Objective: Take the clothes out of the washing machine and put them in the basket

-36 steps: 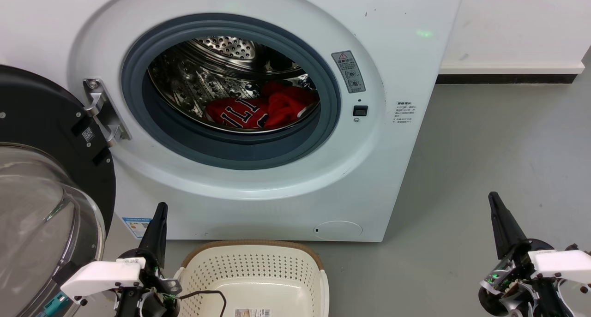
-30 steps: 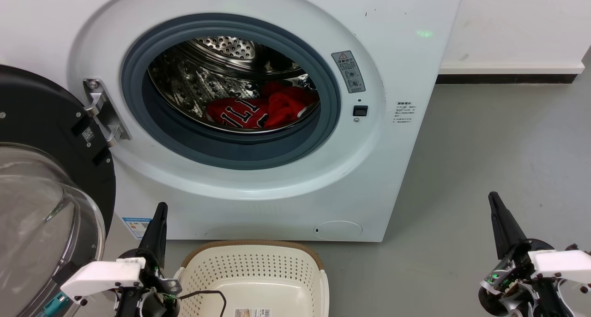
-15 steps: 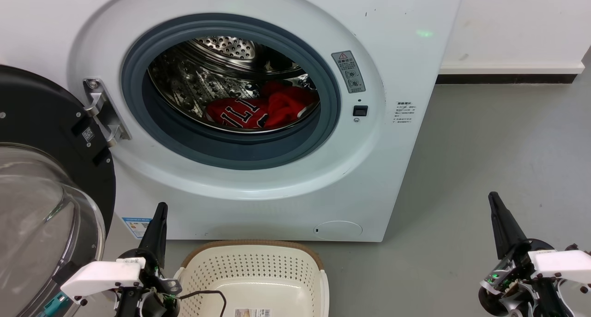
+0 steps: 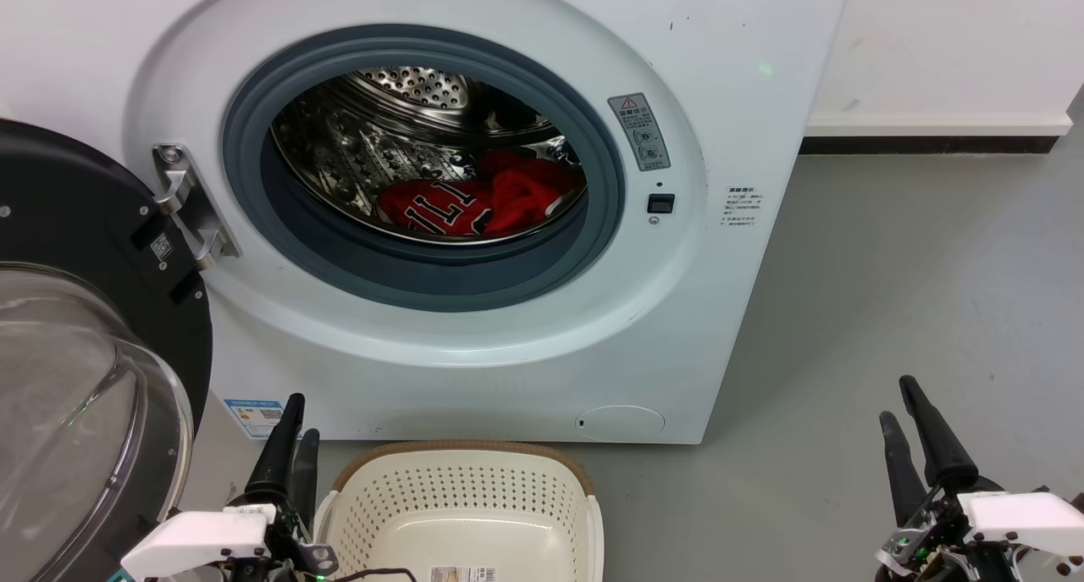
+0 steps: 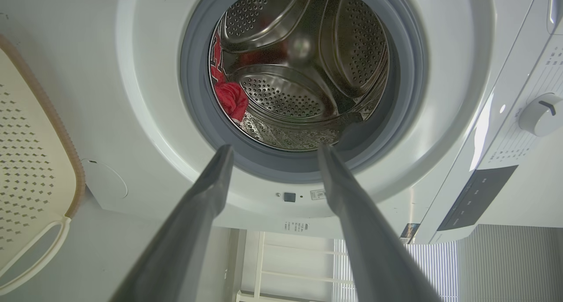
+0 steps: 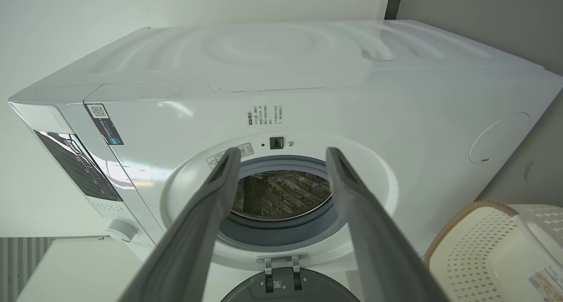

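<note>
The white washing machine (image 4: 474,370) stands with its porthole open. Low in the steel drum (image 4: 373,146) lie the clothes: a red jersey (image 4: 440,207) with black-white letters and, to its right, a plain red garment (image 4: 527,192); the left wrist view catches red cloth (image 5: 231,100) at the drum's edge. On the floor before the machine sits the cream basket (image 4: 461,480) with nothing in it but a label. My left gripper (image 4: 298,429) hovers open beside the basket's left rim. My right gripper (image 4: 896,400) is open over the floor, far right of the machine. Both wrist views show spread fingers aimed at the porthole.
The black-framed glass door (image 4: 93,226) hangs wide open at the left, close to my left arm. Grey floor (image 4: 915,252) stretches right of the machine to a white wall with a dark skirting. The control dial (image 5: 539,115) is visible in the left wrist view.
Both grippers have dropped lower in the head view, and each now shows two separate fingers where a single dark shape showed before. Clothes, basket and door have not moved.
</note>
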You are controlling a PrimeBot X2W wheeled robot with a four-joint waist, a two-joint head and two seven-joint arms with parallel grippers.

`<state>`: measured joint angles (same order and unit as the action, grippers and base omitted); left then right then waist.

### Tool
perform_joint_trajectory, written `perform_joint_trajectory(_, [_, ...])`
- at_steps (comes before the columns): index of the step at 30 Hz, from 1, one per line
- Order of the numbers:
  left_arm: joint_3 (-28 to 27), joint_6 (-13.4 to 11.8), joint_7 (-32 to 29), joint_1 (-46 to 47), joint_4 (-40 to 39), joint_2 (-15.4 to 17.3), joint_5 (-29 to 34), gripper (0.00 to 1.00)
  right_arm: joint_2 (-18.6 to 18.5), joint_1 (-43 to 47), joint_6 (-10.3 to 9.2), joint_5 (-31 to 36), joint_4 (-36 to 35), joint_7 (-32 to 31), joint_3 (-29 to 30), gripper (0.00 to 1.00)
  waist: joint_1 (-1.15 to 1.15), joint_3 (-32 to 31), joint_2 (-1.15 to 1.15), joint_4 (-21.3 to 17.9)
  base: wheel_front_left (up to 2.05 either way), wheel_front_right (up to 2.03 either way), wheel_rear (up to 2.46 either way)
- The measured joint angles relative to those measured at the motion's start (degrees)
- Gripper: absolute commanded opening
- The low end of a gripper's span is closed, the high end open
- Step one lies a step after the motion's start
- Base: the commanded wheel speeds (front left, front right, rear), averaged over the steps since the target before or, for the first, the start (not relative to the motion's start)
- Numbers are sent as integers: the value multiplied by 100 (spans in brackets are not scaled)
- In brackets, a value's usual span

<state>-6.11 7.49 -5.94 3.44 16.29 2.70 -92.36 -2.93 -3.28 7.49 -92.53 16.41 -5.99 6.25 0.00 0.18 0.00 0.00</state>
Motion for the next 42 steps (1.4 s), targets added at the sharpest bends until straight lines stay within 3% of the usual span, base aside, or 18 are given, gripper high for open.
perform_joint_trajectory(6, [-43, -18, 171, 1, -143, 0, 355, 100, 3, 3, 0, 356, -65, 167, -30, 100, 0, 8, 0, 2, 0, 0, 0])
perform_joint_trajectory(30, [285, -689, 751, -213, -945, 2, 3245, 100, 11, 247, 0, 3635, -1016, 751, -264, 100, 1, 26, 0, 3, 0, 0, 0])
perform_joint_trajectory(42, [426, -859, 984, -331, -1137, 3, 4354, 100, 12, 372, 0, 4967, -1305, 992, -408, 100, 1, 33, 0, 10, 0, 0, 0])
